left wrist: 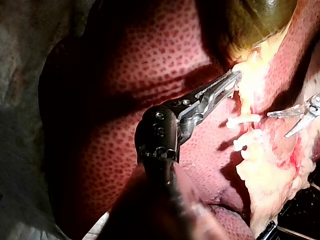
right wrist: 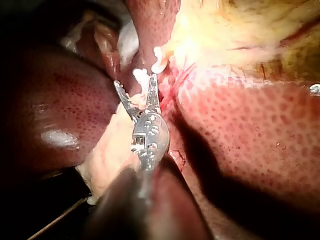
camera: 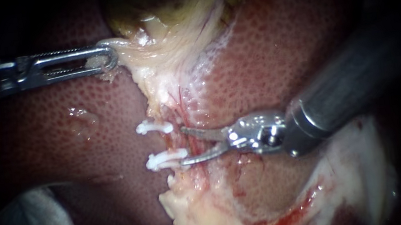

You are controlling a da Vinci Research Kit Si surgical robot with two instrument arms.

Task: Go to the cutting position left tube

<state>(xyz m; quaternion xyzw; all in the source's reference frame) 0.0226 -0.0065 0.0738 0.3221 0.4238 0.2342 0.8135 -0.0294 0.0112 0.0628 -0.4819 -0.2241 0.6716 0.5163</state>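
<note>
Right instrument (camera: 183,146) had its end effector spread apart, curved blades just beside the tube (camera: 173,142) and level with the gap between the two white clips (camera: 154,128) on it. Left instrument (camera: 111,57) was well up from the tube, end effector clamped on the gallbladder (camera: 164,10) and its pale edge. Liver (camera: 84,105) lay on both sides of the tube.

Left instrument (camera: 111,57): upper left of frame, shaft level, jaws clamped on pale tissue (camera: 154,57). Right instrument (camera: 184,146): enters from right, curved jaws spread apart at centre.
</note>
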